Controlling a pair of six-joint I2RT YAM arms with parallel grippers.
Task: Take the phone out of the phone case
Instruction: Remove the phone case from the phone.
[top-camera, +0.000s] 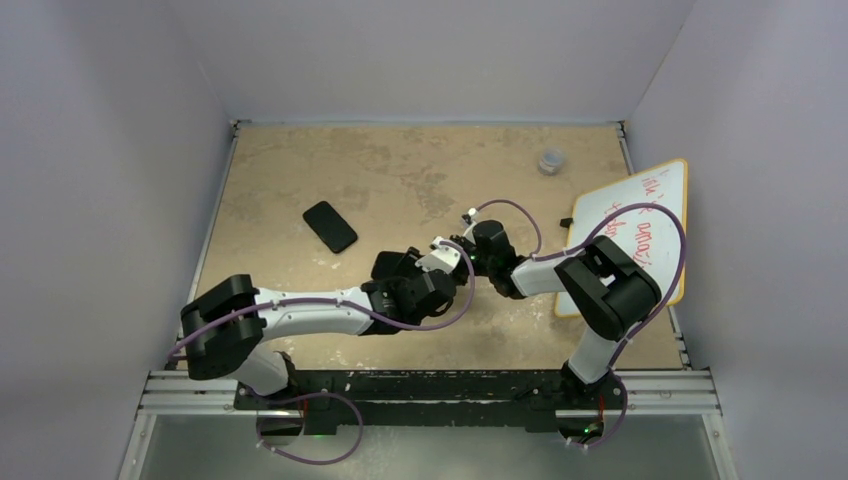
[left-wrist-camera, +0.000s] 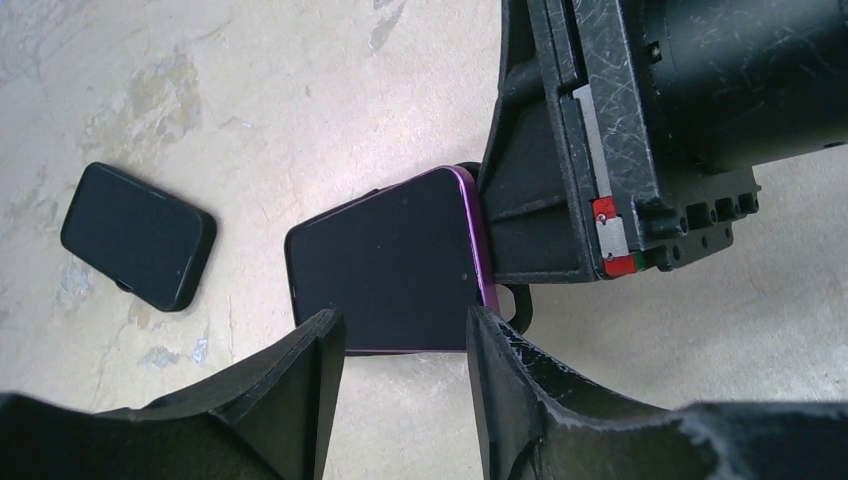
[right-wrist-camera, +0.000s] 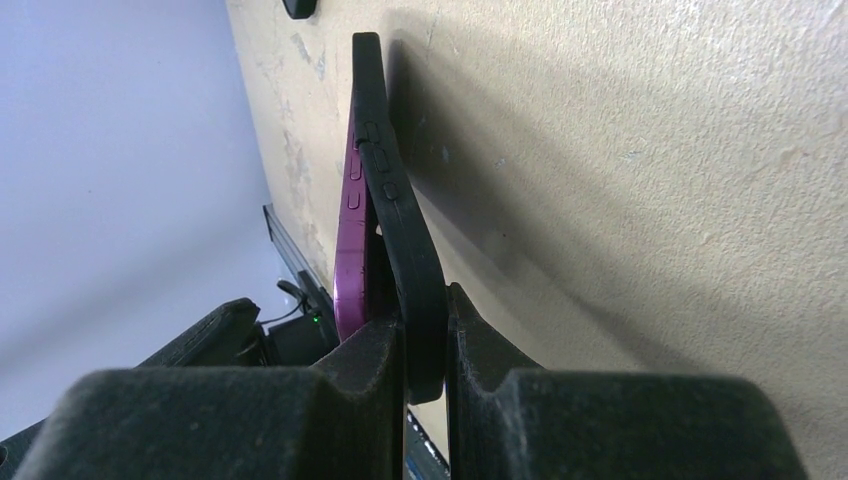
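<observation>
Two black-and-white robot arms, left arm (top-camera: 300, 315) and right arm (top-camera: 610, 285), meet mid-table. One orange-framed whiteboard with red scribble (top-camera: 652, 196) lies at the right edge. One purple-edged phone with a dark screen (left-wrist-camera: 385, 265) is held at centre, partly peeled from one black rubbery phone case (right-wrist-camera: 418, 270). Right gripper (right-wrist-camera: 423, 310) is pinched tight on the case edge. Left gripper (left-wrist-camera: 405, 315) is partly spread, its tips straddling the phone's near edge; contact unclear. One more black rounded slab (top-camera: 330, 227) lies flat, far left of the arms. One small grey round item (top-camera: 551, 160) sits far right. The surface is a mottled tan tabletop (top-camera: 400, 160), scuffed. Plain pale grey walls (top-camera: 420, 50) stand on three sides.
</observation>
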